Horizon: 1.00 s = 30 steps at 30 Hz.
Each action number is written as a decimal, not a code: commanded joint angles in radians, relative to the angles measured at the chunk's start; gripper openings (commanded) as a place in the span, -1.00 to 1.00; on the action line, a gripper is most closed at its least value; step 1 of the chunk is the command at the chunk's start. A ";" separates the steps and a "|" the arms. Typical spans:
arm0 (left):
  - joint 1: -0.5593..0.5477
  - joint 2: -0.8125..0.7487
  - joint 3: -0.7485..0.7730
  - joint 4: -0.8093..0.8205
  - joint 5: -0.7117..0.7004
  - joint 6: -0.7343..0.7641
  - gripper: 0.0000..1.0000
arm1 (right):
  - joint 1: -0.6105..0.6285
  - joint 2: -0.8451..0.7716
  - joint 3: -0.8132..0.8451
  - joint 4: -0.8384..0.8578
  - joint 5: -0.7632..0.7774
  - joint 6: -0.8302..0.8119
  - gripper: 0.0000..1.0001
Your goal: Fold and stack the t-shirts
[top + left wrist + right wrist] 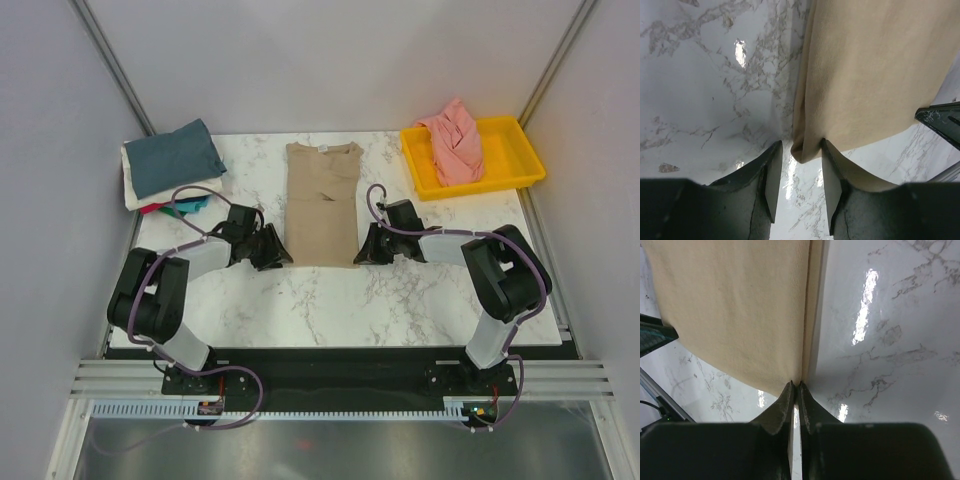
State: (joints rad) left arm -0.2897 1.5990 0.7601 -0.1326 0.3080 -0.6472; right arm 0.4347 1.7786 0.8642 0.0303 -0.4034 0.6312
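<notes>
Right wrist view: clamped right tool (795,385) on tan t-shirt (735,310) corner; left tool (800,147) open astride other; risked one-sided pull, skewed fold.

A partly folded t-shirt (322,200) lies at the centre of the surface (330,300). A stack of folded t-shirts (172,165) sits far left; a tray (522,165) holding a loose t-shirt (455,140) sits far right. The left end effector (275,250) and right end effector (362,250) flank its near corners.
</notes>
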 commanded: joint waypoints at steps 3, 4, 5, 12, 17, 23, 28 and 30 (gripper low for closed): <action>-0.009 0.055 0.019 0.028 -0.053 -0.022 -0.16 | 0.004 0.018 -0.005 0.039 -0.021 -0.024 -0.84; -0.011 0.056 0.024 0.030 -0.055 -0.022 -0.25 | 0.004 0.018 -0.005 0.040 -0.022 -0.025 -0.87; -0.012 0.059 0.024 0.033 -0.055 -0.023 -0.31 | 0.004 0.018 -0.005 0.045 -0.023 -0.024 -0.89; -0.035 0.046 0.025 0.054 -0.052 -0.008 -0.96 | 0.003 -0.030 -0.054 0.089 0.007 -0.013 -1.00; -0.086 -0.081 0.001 -0.015 -0.073 -0.031 -0.96 | -0.001 -0.151 -0.119 0.079 0.034 -0.010 -1.00; -0.199 -0.302 -0.070 -0.175 -0.104 -0.084 -0.96 | 0.004 -0.407 -0.189 -0.108 0.072 -0.008 -1.00; -0.374 -0.554 -0.081 -0.376 -0.185 -0.181 -0.96 | 0.039 -0.704 -0.199 -0.361 0.113 0.016 -1.00; -0.434 -0.640 -0.079 -0.433 -0.193 -0.241 -0.96 | 0.076 -0.826 -0.185 -0.436 0.156 0.044 -1.00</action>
State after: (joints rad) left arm -0.6731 1.0527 0.6876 -0.4114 0.1684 -0.7769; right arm 0.4709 1.0710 0.6655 -0.2283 -0.3122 0.6411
